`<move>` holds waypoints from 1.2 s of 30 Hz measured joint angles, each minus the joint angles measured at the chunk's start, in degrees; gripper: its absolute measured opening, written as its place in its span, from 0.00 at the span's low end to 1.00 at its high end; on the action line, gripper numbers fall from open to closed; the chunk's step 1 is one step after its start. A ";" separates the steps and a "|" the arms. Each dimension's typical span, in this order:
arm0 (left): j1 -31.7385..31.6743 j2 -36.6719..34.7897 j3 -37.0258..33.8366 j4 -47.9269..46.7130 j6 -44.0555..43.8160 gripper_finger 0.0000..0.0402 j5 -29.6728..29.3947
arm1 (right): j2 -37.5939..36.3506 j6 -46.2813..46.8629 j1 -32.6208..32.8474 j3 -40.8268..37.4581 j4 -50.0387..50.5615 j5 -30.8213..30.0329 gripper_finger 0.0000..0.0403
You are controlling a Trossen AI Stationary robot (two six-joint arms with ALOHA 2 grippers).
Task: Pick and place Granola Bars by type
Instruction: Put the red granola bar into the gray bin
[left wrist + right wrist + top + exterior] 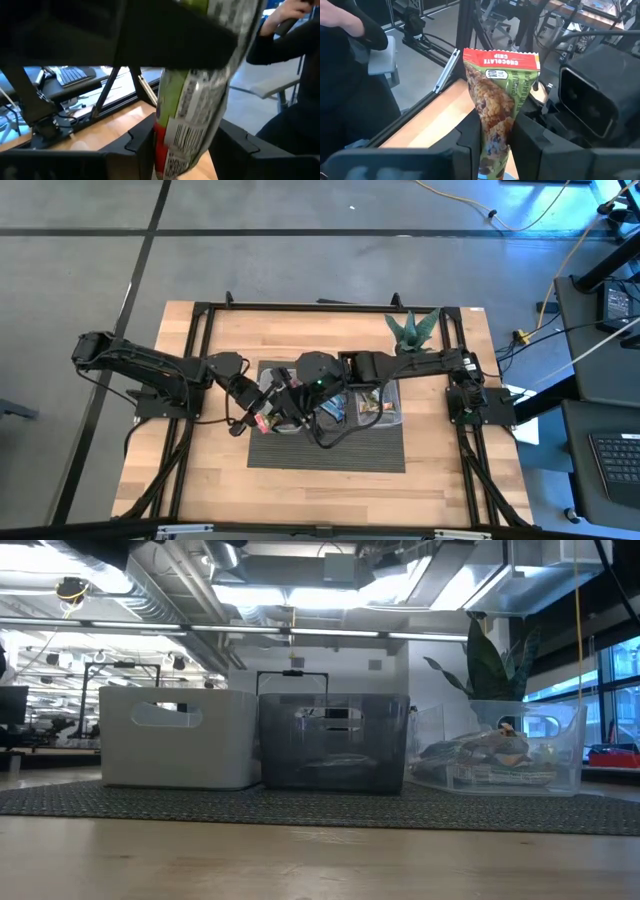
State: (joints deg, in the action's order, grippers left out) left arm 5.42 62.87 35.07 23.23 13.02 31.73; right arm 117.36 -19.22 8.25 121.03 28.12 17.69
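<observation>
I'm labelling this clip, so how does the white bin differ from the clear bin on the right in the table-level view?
The white bin is opaque, so its contents are hidden; the clear bin is see-through and shows wrapped bars inside. The white bin stands taller than the clear bin. Both sit on the dark mat and have handle cutouts.

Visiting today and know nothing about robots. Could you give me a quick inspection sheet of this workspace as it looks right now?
Surface: wooden table with a dark mat.
Job's things: one green chocolate chip bar is pinched in the right gripper; more bars lie in the clear bin.
Clutter: white bin, grey bin, potted plant.
Grippers: right gripper shut on the bar above the bins, left gripper part open around it.
Cables: several on the floor.
Surroundings: a person's dark sleeve nearby.
</observation>
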 joint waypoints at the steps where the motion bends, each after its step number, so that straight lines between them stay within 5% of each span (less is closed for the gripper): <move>1: 0.22 0.00 0.00 0.43 -0.52 0.37 0.00 | 0.00 0.18 -0.02 0.00 0.02 -0.04 0.22; 27: 1.02 0.00 0.00 2.67 -11.64 0.36 -0.24 | 0.00 0.80 -0.04 0.00 0.72 -0.11 0.22; 36: 1.02 0.00 0.00 2.25 -10.32 0.25 -0.32 | 0.00 0.81 -0.04 0.02 1.20 -0.11 0.22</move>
State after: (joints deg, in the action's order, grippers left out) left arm 6.44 62.87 35.07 25.48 2.70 31.41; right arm 117.36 -18.41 8.21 121.05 29.32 17.58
